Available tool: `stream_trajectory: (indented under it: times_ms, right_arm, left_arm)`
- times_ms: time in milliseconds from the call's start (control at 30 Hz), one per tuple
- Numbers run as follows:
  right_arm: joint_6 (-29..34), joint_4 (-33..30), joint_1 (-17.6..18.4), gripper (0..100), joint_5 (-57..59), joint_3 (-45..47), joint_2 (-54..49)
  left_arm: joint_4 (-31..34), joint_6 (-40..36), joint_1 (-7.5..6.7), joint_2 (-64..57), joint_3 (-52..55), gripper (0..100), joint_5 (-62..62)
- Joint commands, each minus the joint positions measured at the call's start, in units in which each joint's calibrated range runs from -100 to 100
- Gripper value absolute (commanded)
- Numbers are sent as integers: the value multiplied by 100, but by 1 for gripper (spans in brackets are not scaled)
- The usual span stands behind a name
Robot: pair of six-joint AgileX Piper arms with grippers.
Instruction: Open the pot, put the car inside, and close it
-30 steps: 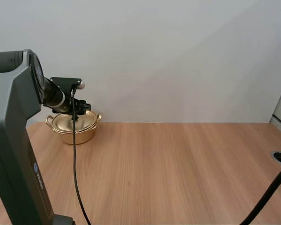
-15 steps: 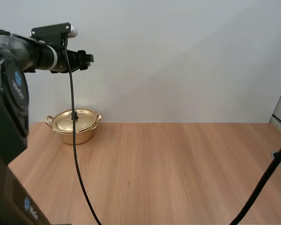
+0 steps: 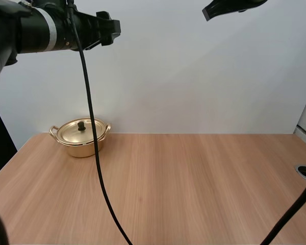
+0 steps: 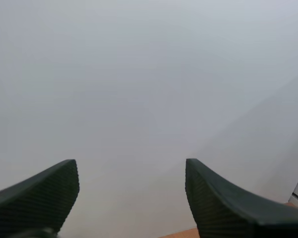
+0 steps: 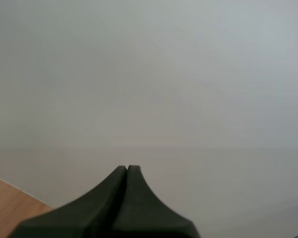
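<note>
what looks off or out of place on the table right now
Nothing stands out. The pot sits upright at the far left of the table, lid seated flat on it. The left tool is open and the right tool shut, both high above it.

The pot (image 3: pixel 82 139) stands at the left of the table (image 3: pixel 194 189), close to the wall behind it. To its right the wood lies open across the frame. The left end effector (image 3: pixel 112 28), upper left, and the right end effector (image 3: pixel 210 11), upper right, hang well above it.
</note>
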Motion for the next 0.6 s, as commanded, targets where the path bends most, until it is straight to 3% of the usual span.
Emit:
stream_trajectory:
  times_ms: [0, 167, 333, 500, 567]
  right_arm:
    - [-3, 3, 0, 0, -714, 655, -269]
    - [-3, 112, 0, 0, -1647, 1538, -652]
    - [-3, 695, 0, 0, -2657, 2735, -1035]
    - [-3, 1391, 0, 0, -3294, 4026, -1593]
    - [-3, 1623, -12, 0, -3476, 4570, -1963]
  left_arm:
    - [-1, -12, -1, -1736, 356, 100, -176]
    - [-12, -148, -1, -3045, 1068, 100, -265]
    - [348, -248, -1, -4384, 1864, 100, -460]
    - [1394, -894, -10, -5525, 2573, 100, -808]
    - [2347, -1716, -158, -5646, 2729, 100, -808]
